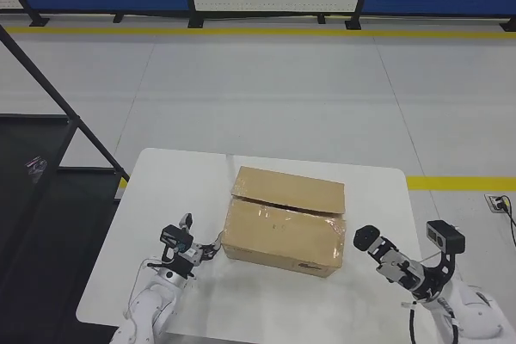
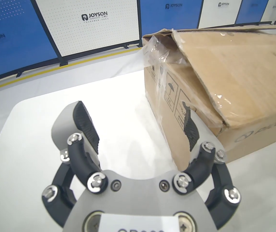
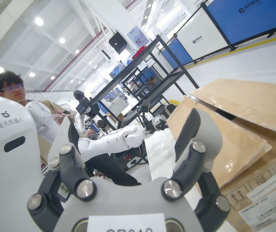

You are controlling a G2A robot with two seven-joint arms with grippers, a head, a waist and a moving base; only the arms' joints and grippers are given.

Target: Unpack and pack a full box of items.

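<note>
Starting big: white table (image 1: 172, 198), with one cardboard box (image 1: 284, 228) parked roughly mid-table, long side toward the robot. Top closed for the most part, far flap (image 1: 288, 189) riding a little proud of the near one instead of lying flush. Contents hidden inside.

Reckon basically zero progress on the unpacking proper: top not yet folded back, so the full unpack and then the repack left to do. Probably just lining up to open the flaps.

Left gripper (image 2: 133, 112) low at one short end of the box, jaws spread wide and holding nothing, one finger (image 2: 189, 126) right by the end wall. Can't tell if actually touching. Right gripper (image 3: 131, 119) off the opposite end, near but apart, jaws likewise splayed and empty.

Smallest bit: clear tape (image 2: 156, 54) torn and crumpled at the upper corner on the left gripper's end, hinting at a seal already broken.
</note>
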